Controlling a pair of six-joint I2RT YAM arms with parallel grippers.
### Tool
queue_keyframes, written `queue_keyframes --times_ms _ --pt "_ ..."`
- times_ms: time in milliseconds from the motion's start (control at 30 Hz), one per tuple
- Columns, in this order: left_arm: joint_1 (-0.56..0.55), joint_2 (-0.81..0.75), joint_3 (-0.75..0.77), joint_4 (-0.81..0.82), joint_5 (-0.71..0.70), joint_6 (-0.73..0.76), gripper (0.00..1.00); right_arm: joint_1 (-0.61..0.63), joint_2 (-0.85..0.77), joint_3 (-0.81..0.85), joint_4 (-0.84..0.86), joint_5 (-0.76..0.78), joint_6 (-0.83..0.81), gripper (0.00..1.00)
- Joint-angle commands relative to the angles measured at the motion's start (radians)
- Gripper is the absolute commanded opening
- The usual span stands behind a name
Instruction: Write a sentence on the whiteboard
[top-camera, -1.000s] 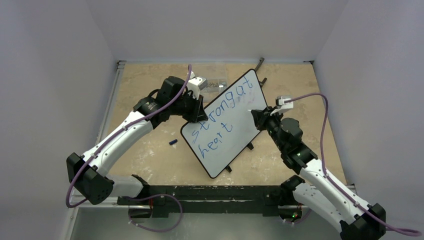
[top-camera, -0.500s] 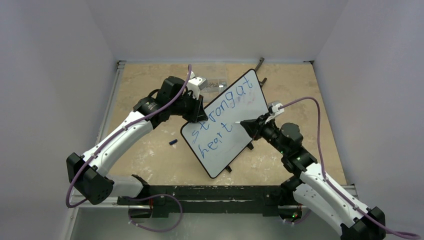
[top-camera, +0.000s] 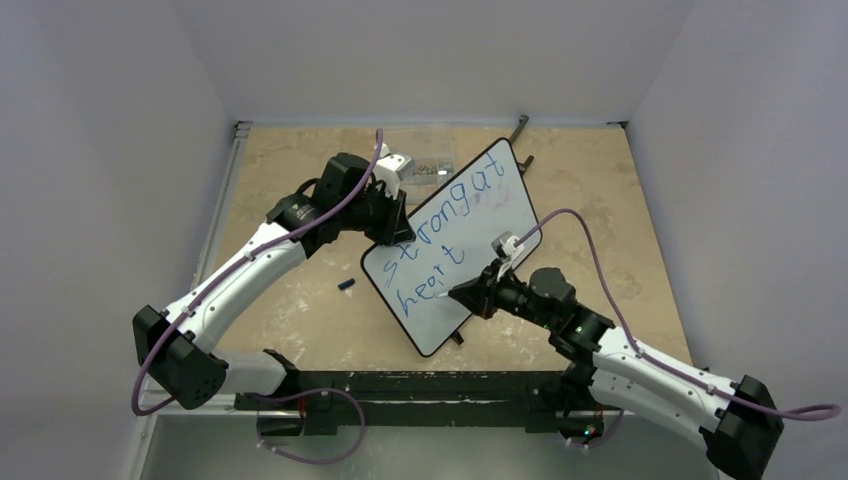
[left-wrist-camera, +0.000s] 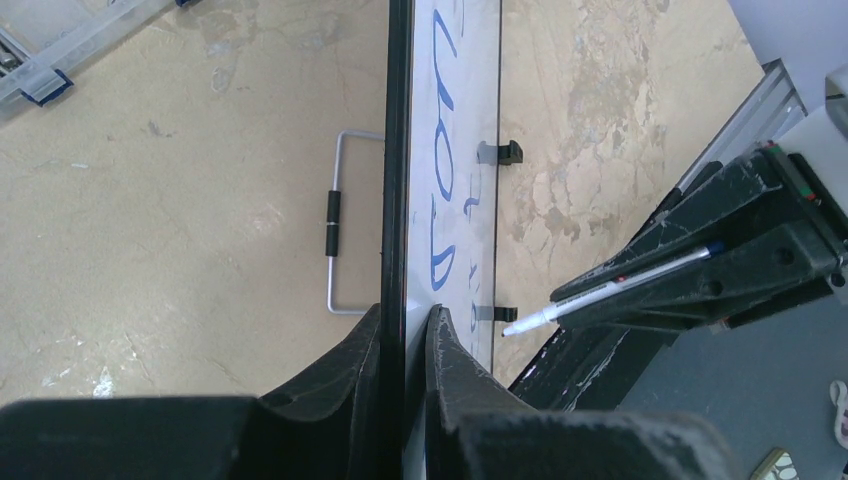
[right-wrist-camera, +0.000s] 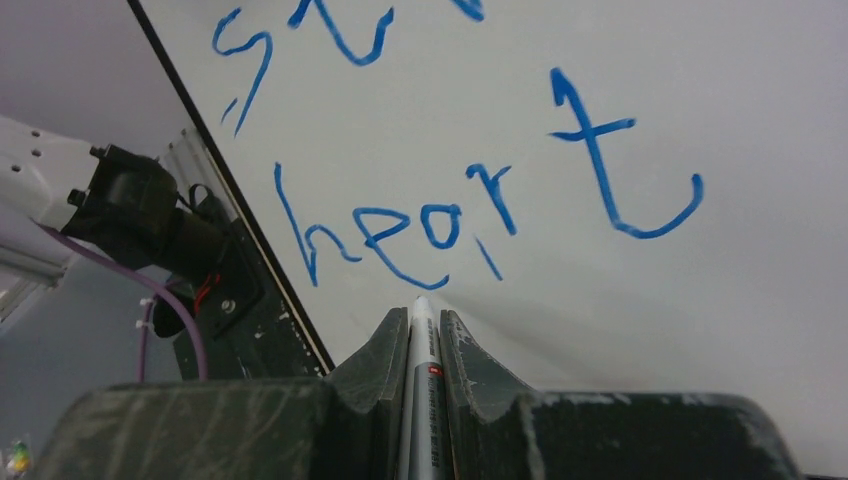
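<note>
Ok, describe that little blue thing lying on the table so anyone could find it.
Start at the whiteboard tilted across the tan table. Just beside its leftmost corner lies a short dark blue piece. It lies alone on the tabletop, far smaller than anything near it.

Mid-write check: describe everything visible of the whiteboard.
The whiteboard is a glossy white rectangle with a thin black frame, rounded corners and two black clips on one long edge. It lies diagonally, apparently tilted up; the left gripper clamps the opposite edge. Blue lettering reads "strong at heart". A marker in the right gripper points just below it; contact unclear.
</note>
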Motion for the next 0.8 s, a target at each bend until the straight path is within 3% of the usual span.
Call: queue_keyframes --times_ms 0,300,767 --pt "0.029 0.022 -0.022 -0.121 -0.299 0.142 0.00 0.060 -0.015 -0.038 0.087 0.072 0.036 0.00" --pt "0.033 0.042 -0.017 -0.124 -0.323 0.142 0.00 0.070 -0.102 -0.128 0.078 0.081 0.061 0.00" --pt "0.032 0.050 -0.017 -0.123 -0.313 0.143 0.00 0.084 0.061 -0.105 0.195 0.117 0.041 0.00"
